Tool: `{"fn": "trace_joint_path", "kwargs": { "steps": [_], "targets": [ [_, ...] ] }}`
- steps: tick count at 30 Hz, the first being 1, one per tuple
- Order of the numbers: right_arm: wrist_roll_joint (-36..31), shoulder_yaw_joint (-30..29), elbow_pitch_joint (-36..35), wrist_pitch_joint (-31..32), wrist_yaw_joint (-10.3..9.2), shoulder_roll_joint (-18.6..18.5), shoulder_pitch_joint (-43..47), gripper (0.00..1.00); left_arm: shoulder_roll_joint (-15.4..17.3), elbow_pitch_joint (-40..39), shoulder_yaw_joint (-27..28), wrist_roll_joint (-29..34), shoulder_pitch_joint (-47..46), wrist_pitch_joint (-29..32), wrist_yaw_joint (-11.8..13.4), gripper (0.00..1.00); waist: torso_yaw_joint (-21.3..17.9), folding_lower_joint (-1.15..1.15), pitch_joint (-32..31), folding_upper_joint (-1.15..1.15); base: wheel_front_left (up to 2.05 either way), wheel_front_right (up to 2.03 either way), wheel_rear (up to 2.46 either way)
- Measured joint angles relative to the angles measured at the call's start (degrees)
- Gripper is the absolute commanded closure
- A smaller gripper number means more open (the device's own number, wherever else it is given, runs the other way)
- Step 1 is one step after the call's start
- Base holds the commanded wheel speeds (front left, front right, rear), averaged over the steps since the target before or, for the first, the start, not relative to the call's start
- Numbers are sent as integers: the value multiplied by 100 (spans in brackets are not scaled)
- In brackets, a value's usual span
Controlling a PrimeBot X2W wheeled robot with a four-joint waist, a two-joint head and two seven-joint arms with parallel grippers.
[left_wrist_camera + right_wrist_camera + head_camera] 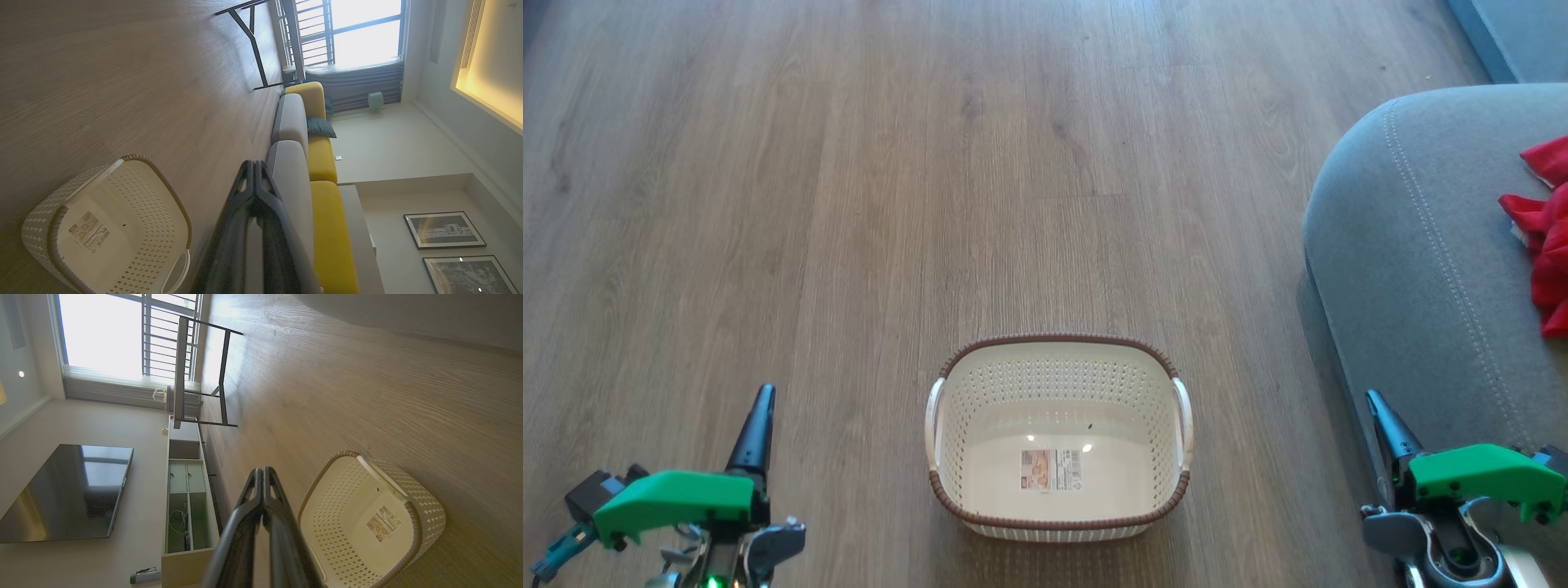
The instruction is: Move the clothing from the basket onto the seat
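The basket (pixel 1058 341) is seen empty on the floor (pixel 849 204), the clothing (pixel 1545 237) laid on the seat (pixel 1413 245) beyond its rounded corner; left gripper (pixel 764 400) and right gripper (pixel 1377 406) are pressed together.

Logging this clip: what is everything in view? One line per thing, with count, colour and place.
basket: one, cream-white with brown rim, on the floor ahead, empty apart from its label sticker
clothing: one heap, red, on the seat, cut off by the head view's right edge
seat: one, grey, right of the basket
floor: brown wood-look
sofa back: yellow, behind grey cushions
framed pictures: two, dark-framed, on the wall
television: one, black, wall-mounted
table: one, black legs, by the window
left pincer: dark, shut, lower left
right pincer: dark, shut, lower right
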Motion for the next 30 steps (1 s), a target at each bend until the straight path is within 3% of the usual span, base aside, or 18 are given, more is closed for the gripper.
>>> {"fn": "trace_joint_path", "kwargs": {
  "steps": [20,30],
  "targets": [
    [1277,-201,-104,324,0,1,-4,100,-4,-122,119,-1340,-108,324,-1,100,66,0,-34,0,0,0,0],
    [1289,-219,-125,355,0,2,-7,100,-5,-130,121,-1371,-119,324,-1,100,66,0,-34,0,0,0,0]
  ]
}}
